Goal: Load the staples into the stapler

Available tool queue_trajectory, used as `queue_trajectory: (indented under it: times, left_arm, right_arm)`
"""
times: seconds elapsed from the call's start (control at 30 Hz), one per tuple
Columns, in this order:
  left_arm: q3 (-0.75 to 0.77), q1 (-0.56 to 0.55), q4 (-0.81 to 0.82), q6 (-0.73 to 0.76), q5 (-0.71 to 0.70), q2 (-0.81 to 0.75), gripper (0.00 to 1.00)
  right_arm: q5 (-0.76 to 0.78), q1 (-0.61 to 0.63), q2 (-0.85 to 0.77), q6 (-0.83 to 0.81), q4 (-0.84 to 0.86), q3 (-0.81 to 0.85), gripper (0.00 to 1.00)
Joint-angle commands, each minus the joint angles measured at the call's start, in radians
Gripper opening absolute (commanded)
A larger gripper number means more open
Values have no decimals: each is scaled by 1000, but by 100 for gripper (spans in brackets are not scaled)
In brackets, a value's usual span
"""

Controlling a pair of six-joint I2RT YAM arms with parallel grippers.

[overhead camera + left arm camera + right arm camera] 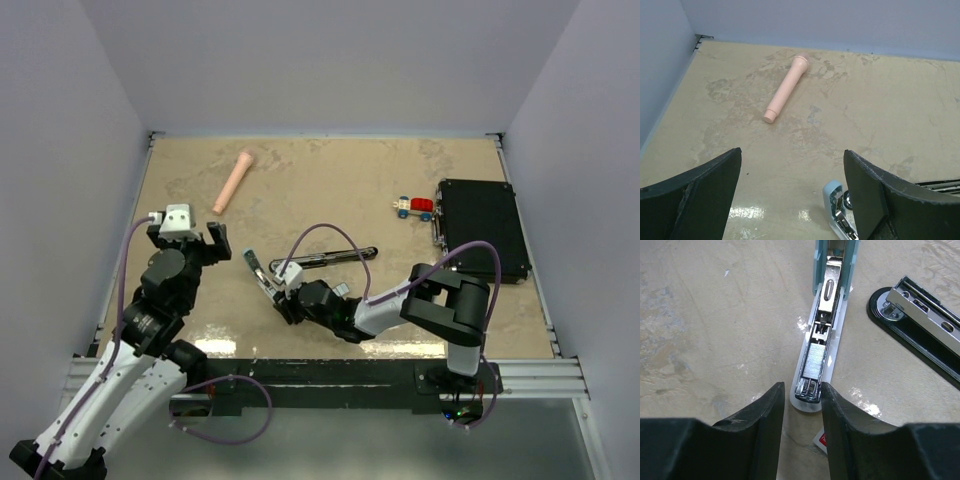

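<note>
My right fingers (765, 415) are a little apart, holding nothing, just in front of the open blue stapler (836, 270). Staples (813, 362) lie in its track. A corner of the box (821, 439) peeks out by my fingers. A black stapler (920, 335) lies close beside. My left fingers (705, 185) are spread wide over the worktop (865, 115), a pink tube (786, 90) ahead.

Robotics lab test cell: plain panel walls (330, 60) round beige tabletop (330, 190), alu mounting rail (540, 372) @ front.
</note>
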Motion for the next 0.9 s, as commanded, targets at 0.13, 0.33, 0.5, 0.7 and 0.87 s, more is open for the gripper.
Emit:
queue_trajectory:
  times: [0.13,0.33,0.5,0.7,0.87]
  left_arm:
    - [21,16,29,-6,46,71,87]
    - [45,26,20,-17,113,188,87]
    - [84,120,1,-49,265,354,87]
    - [116,283,1,-95,550,523,84]
    - [101,296,3,-102,653,580,73]
  right_arm:
    - [39,4,21,-27,130,-18,25]
    - [44,4,20,-62,145,-16,5]
    - [35,6,17,-78,150,-21,0]
    - [16,4,25,-84,164,-27,0]
    - [12,4,40,-85,170,-22,0]
